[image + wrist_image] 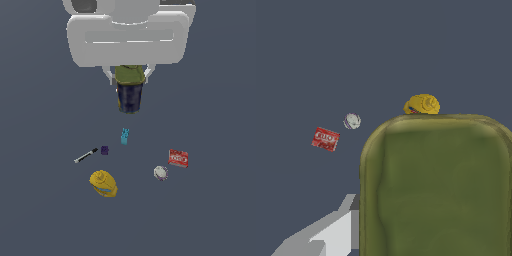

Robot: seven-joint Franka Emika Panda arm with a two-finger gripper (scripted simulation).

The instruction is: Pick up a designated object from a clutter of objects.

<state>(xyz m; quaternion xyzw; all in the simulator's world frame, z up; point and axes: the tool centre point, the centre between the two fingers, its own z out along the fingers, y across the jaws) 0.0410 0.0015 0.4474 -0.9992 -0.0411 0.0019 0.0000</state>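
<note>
olive-green container (129, 90) between fingers (108, 76), navy end exterior-only

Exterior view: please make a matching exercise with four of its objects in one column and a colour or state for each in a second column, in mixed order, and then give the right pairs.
Objects:
1. olive-green container
2. flat box
3. helmet-shaped object
4. marker

States:
A. black, lying on the floor beside the purple cube
B. yellow, nearest the picture's bottom edge
C. held up in the jaws of the gripper
D. red, next to the whitish round thing

Pairs: 1-C, 2-D, 3-B, 4-A
</note>
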